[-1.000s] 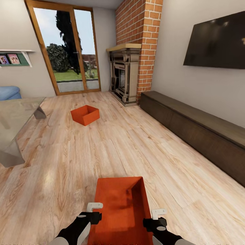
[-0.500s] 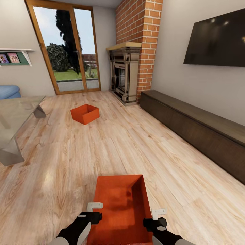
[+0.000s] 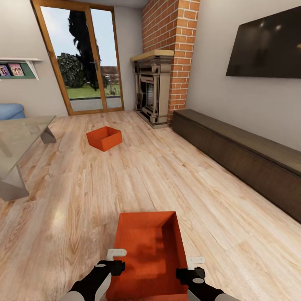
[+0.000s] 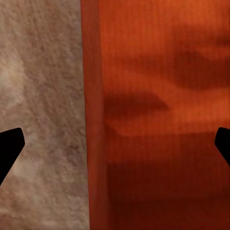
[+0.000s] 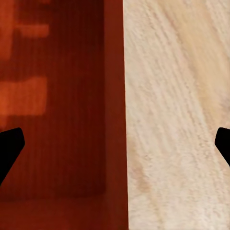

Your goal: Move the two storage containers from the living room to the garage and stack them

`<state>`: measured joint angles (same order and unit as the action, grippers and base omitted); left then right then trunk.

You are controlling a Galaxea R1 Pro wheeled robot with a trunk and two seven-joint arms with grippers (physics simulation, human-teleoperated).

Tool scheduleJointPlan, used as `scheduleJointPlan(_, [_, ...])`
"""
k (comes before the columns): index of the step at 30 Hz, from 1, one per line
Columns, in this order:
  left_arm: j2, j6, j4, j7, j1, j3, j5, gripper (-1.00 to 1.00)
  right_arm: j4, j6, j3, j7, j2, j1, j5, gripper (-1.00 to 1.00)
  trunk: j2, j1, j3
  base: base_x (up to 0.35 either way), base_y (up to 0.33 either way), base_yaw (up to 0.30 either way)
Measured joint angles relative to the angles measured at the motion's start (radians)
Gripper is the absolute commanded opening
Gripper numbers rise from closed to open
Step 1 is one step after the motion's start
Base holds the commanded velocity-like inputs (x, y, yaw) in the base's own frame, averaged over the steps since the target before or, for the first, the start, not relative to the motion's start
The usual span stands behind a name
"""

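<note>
In the living room, the near storage container (image 3: 148,255) sits on the light wood-plank floor (image 3: 217,217) directly in front of the robot, open top up. The left gripper (image 3: 112,260) hangs over its left wall and the right gripper (image 3: 191,267) over its right wall. In the left wrist view the left gripper (image 4: 115,146) has its dark fingertips (image 4: 9,148) wide apart, straddling the container's wall (image 4: 96,120), one tip over the floor, the other over the orange inside; whether they touch it cannot be told. The right gripper (image 5: 115,146) is spread just as wide across the opposite wall (image 5: 115,96). The second storage container (image 3: 104,138) rests well ahead on the planks, between the glass table (image 3: 16,142) and the fireplace (image 3: 152,92), before the glazed doors (image 3: 79,58).
</note>
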<state>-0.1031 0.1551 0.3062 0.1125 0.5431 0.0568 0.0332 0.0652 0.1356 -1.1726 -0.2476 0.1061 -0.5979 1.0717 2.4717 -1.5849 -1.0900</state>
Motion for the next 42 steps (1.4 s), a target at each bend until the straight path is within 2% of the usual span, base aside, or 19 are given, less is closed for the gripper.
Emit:
scheduleJointPlan(8, [0.0,0.0,0.001,0.0,0.0,0.0,0.0,1.0,0.0,0.0,0.0,0.001,0.001,0.0,0.0,1.0,0.0,0.0,0.0,0.0,0.0,0.0])
scheduleJointPlan(12, [0.0,0.0,0.0,0.0,0.0,0.0,0.0,1.0,0.0,0.0,0.0,0.001,0.001,0.0,0.0,1.0,0.028,-0.015,-0.012,0.0,0.0,0.0])
scheduleJointPlan(26, [0.001,0.0,0.001,0.0,0.0,-0.001,0.002,1.0,0.0,0.0,0.0,0.002,0.0,0.0,0.0,1.0,0.031,-0.022,-0.067,0.0,0.0,0.0])
scheduleJointPlan(42, [0.002,0.0,0.005,0.0,0.0,-0.003,0.003,1.0,0.0,0.0,0.0,0.002,0.0,0.0,0.0,1.0,0.031,-0.022,-0.067,0.0,0.0,0.0])
